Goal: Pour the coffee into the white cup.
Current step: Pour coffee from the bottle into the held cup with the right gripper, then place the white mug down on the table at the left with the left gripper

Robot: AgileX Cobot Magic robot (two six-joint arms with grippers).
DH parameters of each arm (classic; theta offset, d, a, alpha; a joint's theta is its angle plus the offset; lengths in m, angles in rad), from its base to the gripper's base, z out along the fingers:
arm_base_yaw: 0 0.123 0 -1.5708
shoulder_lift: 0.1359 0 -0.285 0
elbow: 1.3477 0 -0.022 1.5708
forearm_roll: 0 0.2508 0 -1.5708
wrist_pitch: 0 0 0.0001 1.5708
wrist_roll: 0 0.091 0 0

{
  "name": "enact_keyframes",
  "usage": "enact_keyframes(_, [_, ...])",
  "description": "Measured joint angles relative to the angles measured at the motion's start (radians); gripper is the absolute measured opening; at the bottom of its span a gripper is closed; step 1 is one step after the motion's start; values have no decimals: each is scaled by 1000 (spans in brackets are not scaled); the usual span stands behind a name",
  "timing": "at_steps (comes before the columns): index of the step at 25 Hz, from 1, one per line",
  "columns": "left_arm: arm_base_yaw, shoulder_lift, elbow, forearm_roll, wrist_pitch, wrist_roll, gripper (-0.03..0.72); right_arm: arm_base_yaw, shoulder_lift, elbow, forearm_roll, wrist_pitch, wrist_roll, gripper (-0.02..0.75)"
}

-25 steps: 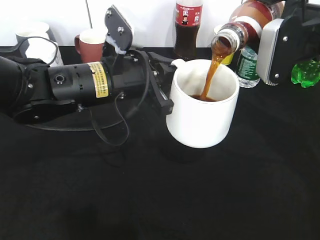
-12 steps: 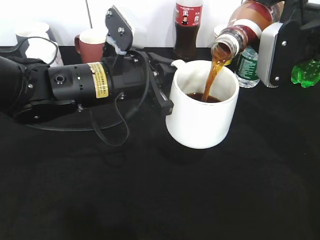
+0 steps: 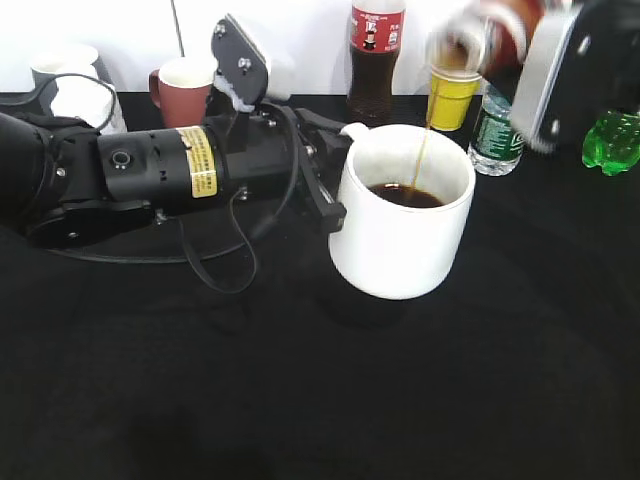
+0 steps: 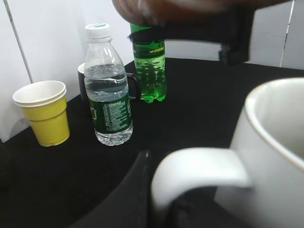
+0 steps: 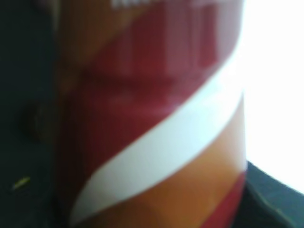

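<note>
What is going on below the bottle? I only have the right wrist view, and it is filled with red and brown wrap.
Observer: A thin stream falls from the tilted coffee bottle into the white cup.
Operator: Is anything steadying the cup?
Observer: The left gripper sits at the cup's handle, with a finger on either side. It is gripping.
Operator: How full is it?
Observer: The dark coffee sits well below the rim.
</note>
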Motion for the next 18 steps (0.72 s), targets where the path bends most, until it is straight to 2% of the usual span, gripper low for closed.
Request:
enact_keyframes(5, [14,0,0,-22,-8,0,41,0,-2,0,0,-85,412,515])
enact_keyframes(7, [63,0,0,-28,-53,0,41,0,-2,0,0,-85,683,515])
enact_keyframes(10, [186,0,54,-41,-137,0,41,0,-2,0,0,-64,1064,515])
enact_keyframes(14, [360,0,200,-61,-250,36,41,0,-2,0,3,-43,1162,515])
enact_keyframes(16, [400,0,267,-119,-265,115,41,0,-2,0,3,-40,1165,515])
enact_keyframes(18, [403,2,305,-225,-269,233,41,0,-2,0,4,-40,1166,515])
